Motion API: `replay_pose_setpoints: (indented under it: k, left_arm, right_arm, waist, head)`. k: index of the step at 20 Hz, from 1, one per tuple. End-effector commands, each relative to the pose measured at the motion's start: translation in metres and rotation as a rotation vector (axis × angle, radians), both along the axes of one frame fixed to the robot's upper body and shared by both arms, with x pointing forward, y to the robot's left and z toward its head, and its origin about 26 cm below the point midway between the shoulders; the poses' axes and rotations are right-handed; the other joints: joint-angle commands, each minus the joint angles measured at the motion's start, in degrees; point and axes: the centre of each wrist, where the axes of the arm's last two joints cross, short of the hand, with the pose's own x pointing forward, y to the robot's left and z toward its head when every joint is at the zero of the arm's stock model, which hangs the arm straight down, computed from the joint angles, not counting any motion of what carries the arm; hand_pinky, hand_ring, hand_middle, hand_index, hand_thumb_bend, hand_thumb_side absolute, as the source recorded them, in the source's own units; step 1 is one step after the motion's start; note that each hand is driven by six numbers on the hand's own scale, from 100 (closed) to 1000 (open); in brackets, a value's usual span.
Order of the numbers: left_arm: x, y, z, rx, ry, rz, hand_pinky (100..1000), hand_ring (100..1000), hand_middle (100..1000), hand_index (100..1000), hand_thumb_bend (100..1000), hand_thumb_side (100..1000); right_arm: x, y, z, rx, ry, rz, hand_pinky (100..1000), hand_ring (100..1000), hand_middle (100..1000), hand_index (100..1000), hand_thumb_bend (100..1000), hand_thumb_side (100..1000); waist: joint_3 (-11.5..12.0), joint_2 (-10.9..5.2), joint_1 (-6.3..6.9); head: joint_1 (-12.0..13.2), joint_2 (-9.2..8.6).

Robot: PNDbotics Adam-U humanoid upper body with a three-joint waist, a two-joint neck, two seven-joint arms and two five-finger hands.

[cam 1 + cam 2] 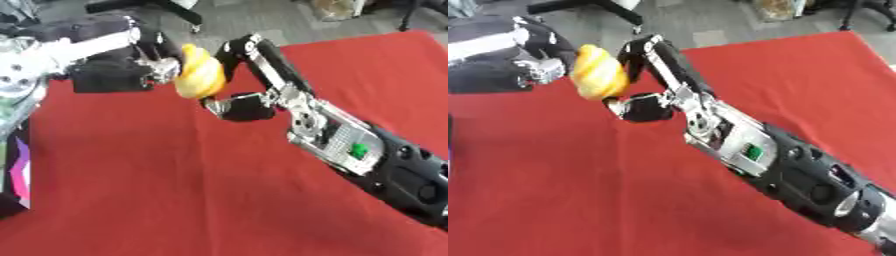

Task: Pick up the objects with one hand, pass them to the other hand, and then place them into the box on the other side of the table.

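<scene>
A red cloth covers the table, smooth and matte, running askew across the view; beyond its far edge lies grey floor with the dark legs of a chair and other room clutter too blurred to name. At the table's left edge the corner of a box shows, dark with a pink and white pattern on its side.

Above the far part of the cloth the two arms meet. The right hand, black with silver joints, reaches up from the lower right, its forearm a shell of black plastic and bare metal with a small green part set in it. Its fingers bend down against the right side of a yellow object, and its thumb closes in beneath, so it is curled round that thing. The object is rounded, lumpy and glossy, held in the air between both hands, clear of the cloth. The left hand comes in from the upper left and touches the object's left side; its fingers are hidden behind its own dark bulk, so whether they grip cannot be told.
</scene>
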Motion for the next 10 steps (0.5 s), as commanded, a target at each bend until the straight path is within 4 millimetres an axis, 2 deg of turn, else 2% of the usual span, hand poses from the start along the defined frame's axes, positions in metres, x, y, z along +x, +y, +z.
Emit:
replay_pose_setpoints:
  k: [1, 6, 7, 8, 10]
  left_arm:
    - [-0.004, 0.001, 0.010, 0.023, -0.011, -0.028, 855, 818, 755, 847, 100, 1000]
    - [0.001, 0.008, 0.009, 0.065, 0.038, -0.027, 852, 816, 750, 843, 100, 989]
    - [0.003, 0.011, 0.009, 0.064, 0.053, -0.023, 849, 815, 748, 842, 100, 912]
    - [0.004, 0.014, 0.010, 0.062, 0.066, -0.019, 850, 818, 749, 842, 100, 873]
    - [0.005, 0.019, 0.011, 0.057, 0.093, -0.018, 849, 821, 747, 841, 100, 849]
  right_arm:
    - [-0.002, 0.000, 0.009, -0.005, -0.036, 0.001, 759, 513, 329, 468, 358, 100]
    - [-0.002, 0.000, 0.008, -0.006, -0.031, -0.001, 758, 513, 328, 467, 358, 100]
    - [-0.002, 0.000, 0.008, -0.006, -0.029, -0.003, 758, 513, 328, 466, 358, 100]
    - [-0.002, 0.000, 0.007, -0.006, -0.028, -0.004, 758, 513, 328, 466, 358, 100]
    - [-0.002, -0.001, 0.007, -0.006, -0.027, -0.006, 758, 512, 328, 465, 358, 100]
  waist:
    - [-0.03, -0.05, -0.06]
    - [-0.02, -0.01, 0.03]
    - [-0.01, -0.01, 0.04]
    - [0.00, 0.00, 0.05]
    - [0.03, 0.04, 0.06]
  head:
    - [0.14, -0.01]
    - [0.03, 0.04]
    - [-0.06, -0.01]
    - [-0.18, -0.08]
    - [-0.44, -0.11]
